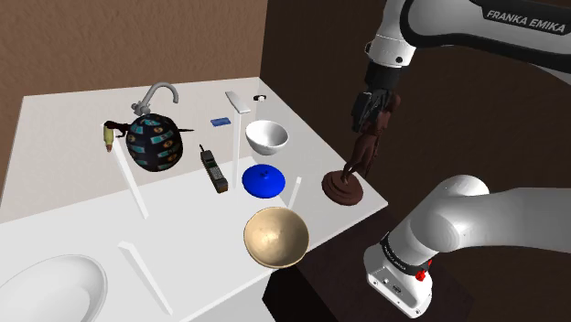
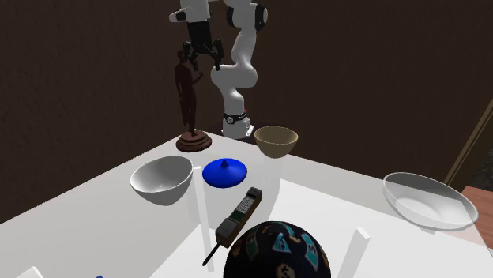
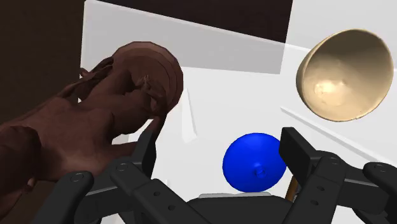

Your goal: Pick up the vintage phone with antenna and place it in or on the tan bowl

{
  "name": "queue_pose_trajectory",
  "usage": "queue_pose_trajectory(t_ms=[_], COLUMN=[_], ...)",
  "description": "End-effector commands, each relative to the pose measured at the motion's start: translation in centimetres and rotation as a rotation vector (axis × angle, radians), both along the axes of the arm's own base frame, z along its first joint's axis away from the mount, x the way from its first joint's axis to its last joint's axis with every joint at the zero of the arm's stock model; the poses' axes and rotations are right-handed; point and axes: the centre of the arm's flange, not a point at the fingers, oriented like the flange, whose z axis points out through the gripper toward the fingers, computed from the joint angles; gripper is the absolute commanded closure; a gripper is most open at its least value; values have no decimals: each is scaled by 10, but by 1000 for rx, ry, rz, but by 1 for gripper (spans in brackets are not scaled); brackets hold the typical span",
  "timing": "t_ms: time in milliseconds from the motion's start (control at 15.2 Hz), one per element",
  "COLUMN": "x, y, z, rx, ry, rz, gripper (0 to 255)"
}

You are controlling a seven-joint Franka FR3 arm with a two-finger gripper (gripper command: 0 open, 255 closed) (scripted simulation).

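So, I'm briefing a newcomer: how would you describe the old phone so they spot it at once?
On the white table, find the dark patterned ball. Between it and the blue disc lies the phone: a slim dark handset with a thin antenna, unlike the round white bowl nearby.

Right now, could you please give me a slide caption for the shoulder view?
Open end effector hovers beside a brown figurine; phone and tan bowl sit apart on the white counter.
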Motion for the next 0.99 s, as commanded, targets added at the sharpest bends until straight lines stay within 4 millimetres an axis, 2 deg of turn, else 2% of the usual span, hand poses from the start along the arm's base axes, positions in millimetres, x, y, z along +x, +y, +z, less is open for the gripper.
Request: queue_pose_trajectory(t_ms=[0, 924], x=[0, 100], y=[0, 110], z=[0, -103], rx=[0, -19], ry=[0, -51], rz=[0, -67], gripper=[0, 0])
